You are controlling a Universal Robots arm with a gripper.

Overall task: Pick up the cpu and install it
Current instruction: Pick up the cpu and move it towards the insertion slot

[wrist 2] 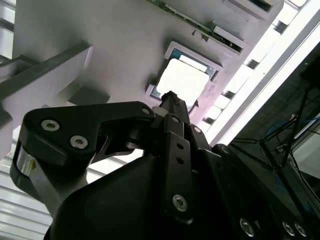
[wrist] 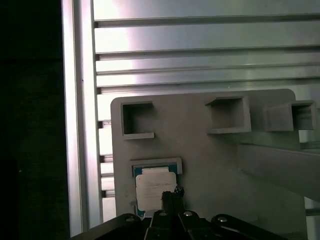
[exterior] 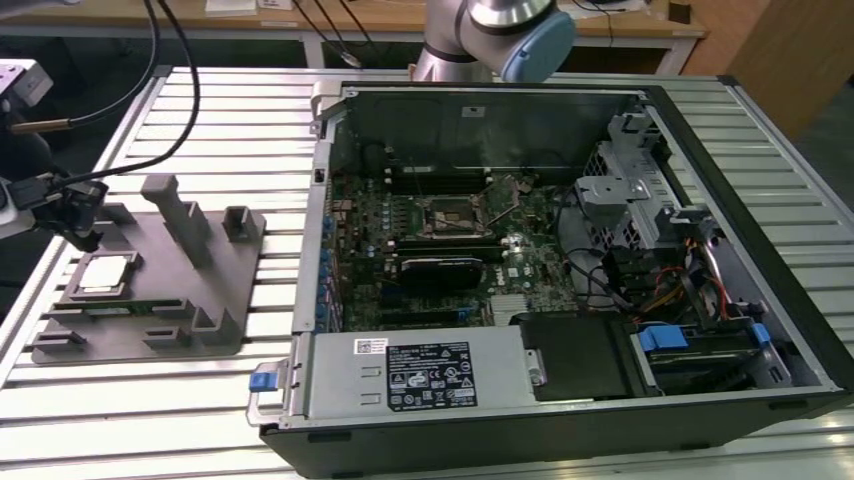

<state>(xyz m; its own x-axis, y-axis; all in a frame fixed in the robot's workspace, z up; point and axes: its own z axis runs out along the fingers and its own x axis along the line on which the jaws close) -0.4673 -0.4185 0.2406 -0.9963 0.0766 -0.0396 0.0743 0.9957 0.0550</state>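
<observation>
We judge the pickup to be the step in hand, with nothing lifted yet. In the exterior view the gripper (exterior: 83, 235) hovers just above the cpu (exterior: 104, 274), at about eleven o'clock from it. Its fingers look pressed together and hold nothing. The cpu lies flat, metal top up, in a recess of the grey tray (exterior: 214, 300), at nine o'clock from the open computer case (exterior: 747, 200). The socket (exterior: 447, 213) waits well apart, near three o'clock from the cpu. The chip is close to square, so it has no real long axis, and its edges run with the tray's edges. The grasp, in our view, calls for fingers spread wider than the chip and lowered square to two opposite edges.
</observation>
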